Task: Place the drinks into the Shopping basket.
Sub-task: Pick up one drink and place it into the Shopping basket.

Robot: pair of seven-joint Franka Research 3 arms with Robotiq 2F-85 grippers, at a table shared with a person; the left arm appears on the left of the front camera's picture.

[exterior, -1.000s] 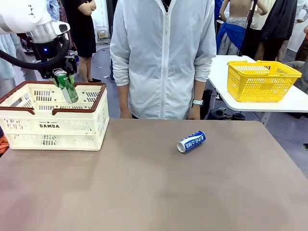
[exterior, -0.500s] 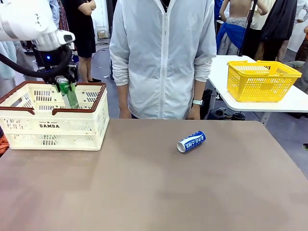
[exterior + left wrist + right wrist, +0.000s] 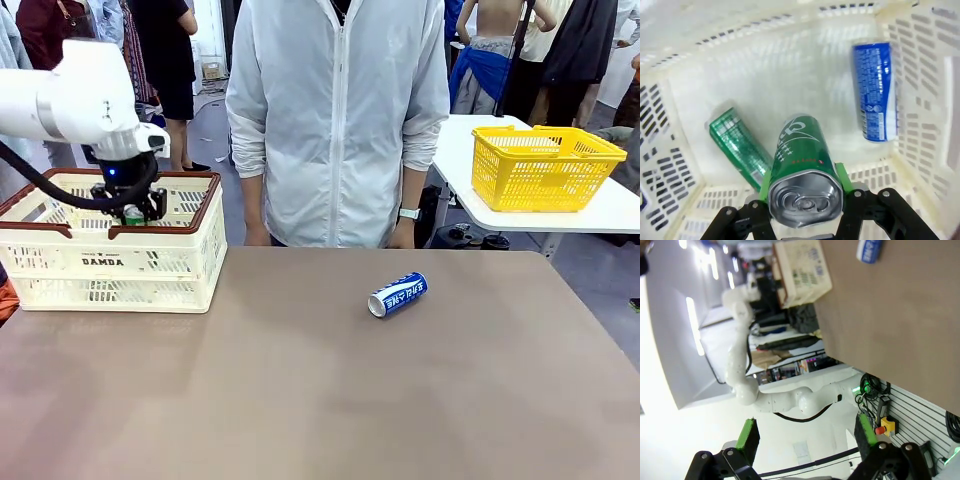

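Brown tabletop point(image 3: 320, 400) carries the cream Shopping basket point(image 3: 60, 262) at its far left corner, with a person point(image 3: 340, 120) in a white jacket standing behind the far edge. Compared with a second ago, the left gripper point(image 3: 130, 210) has descended from above the rim to a position inside the basket. The green can point(image 3: 801, 165) it carries, formerly visible tilted above the brown rim, is now almost fully below it. The left wrist view confirms that the green pads clamp this can on both sides, with its top end toward the camera, above the basket floor. A second green can point(image 3: 737, 145) and a blue can point(image 3: 877, 97) already lie on that floor, well apart. The descent indicates that the placing step is near its end; release is judged to be the next action. One remaining blue can point(image 3: 397, 295) lies on its side on the table, right of centre, untouched. The right gripper point(image 3: 806, 435) stands with fingers wide apart, holding nothing, well away from the basket.
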